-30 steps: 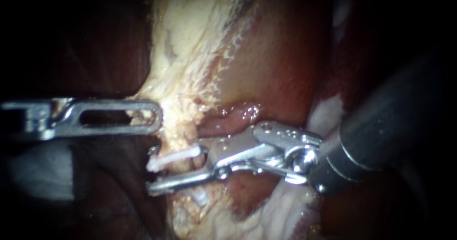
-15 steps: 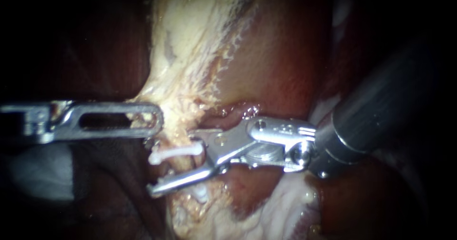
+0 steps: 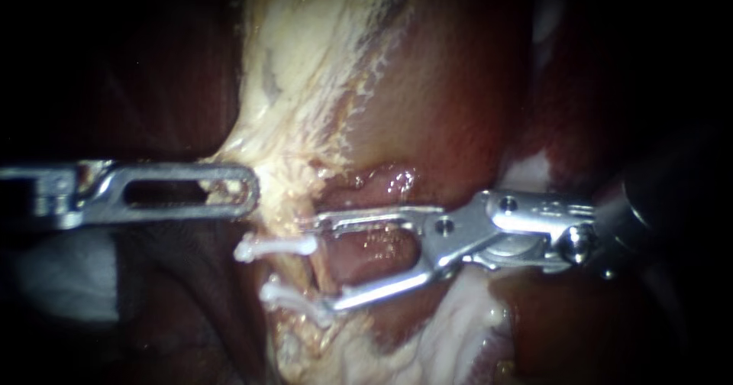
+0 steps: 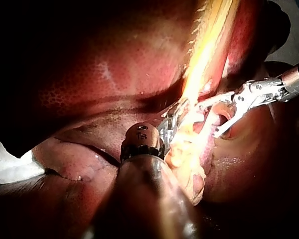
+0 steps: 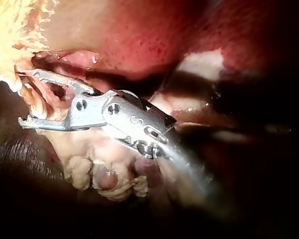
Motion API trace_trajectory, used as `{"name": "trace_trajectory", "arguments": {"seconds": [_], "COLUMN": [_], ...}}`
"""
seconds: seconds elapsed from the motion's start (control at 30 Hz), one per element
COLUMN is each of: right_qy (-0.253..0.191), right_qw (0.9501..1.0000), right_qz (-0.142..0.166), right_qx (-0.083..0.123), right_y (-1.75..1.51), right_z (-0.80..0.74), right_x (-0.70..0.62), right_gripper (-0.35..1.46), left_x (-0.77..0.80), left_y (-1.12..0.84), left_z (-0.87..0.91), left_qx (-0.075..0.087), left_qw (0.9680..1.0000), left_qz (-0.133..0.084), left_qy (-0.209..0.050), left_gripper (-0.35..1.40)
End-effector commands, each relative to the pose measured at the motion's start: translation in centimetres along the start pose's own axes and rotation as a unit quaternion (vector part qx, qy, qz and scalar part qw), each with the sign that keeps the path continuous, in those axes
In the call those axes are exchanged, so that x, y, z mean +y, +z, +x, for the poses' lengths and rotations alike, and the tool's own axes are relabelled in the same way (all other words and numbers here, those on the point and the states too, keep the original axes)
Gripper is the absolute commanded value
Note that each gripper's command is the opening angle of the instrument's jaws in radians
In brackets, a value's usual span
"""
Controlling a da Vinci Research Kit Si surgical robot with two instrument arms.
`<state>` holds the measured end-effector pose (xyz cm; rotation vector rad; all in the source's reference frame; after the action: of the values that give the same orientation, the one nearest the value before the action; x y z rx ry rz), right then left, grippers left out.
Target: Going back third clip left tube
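The left tube is a pale strand running down the middle, with two white clips across it, an upper clip and a lower clip. My right instrument comes in from the right with its jaws open and empty. Their tips lie just right of the clips, the lower one beside the lower clip. In the right wrist view, the right instrument gapes beside the pale tissue. My left instrument is shut on the pale tissue just above the clips. The left wrist view also shows the left instrument holding it.
Pale gallbladder tissue rises above the tube, with dark red liver to its right. A pink glistening tube lies behind the right instrument's upper jaw. White fatty tissue sits under the right instrument.
My right instrument has drawn back to the right off the tube with its jaws spread wider, uncovering the lower clip. The left instrument has kept its hold.
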<state>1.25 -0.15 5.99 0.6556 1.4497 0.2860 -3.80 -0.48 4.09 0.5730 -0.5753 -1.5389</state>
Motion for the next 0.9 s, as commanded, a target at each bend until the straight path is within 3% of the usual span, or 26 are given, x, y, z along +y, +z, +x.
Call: {"name": "trace_trajectory", "arguments": {"seconds": [0.03,0.3,0.53,0.73,0.9], "right_qy": [-0.002,-0.027,-0.043,-0.049,-0.053], "right_qw": [1.0000,0.9992,0.9984,0.9981,0.9979], "right_qz": [-0.005,-0.022,-0.025,-0.025,-0.024], "right_qx": [-0.003,-0.021,-0.027,-0.029,-0.029], "right_y": [-0.08,-0.71,-0.99,-1.06,-1.08], "right_z": [0.01,0.34,0.57,0.60,0.60], "right_x": [-0.01,-0.12,-0.26,-0.30,-0.31], "right_gripper": [0.60,0.60,0.60,0.60,0.60], "left_x": [0.00,0.01,0.04,0.18,0.24], "left_y": [0.00,0.00,0.03,0.25,0.56], "left_z": [0.00,-0.01,-0.02,0.02,0.10], "left_qx": [0.000,0.000,-0.001,-0.005,-0.006], "left_qw": [1.0000,1.0000,1.0000,1.0000,1.0000], "left_qz": [0.000,0.000,0.000,-0.002,-0.003], "left_qy": [0.000,0.000,0.001,0.001,0.003], "left_gripper": [-0.35,-0.35,-0.35,-0.35,-0.35]}}
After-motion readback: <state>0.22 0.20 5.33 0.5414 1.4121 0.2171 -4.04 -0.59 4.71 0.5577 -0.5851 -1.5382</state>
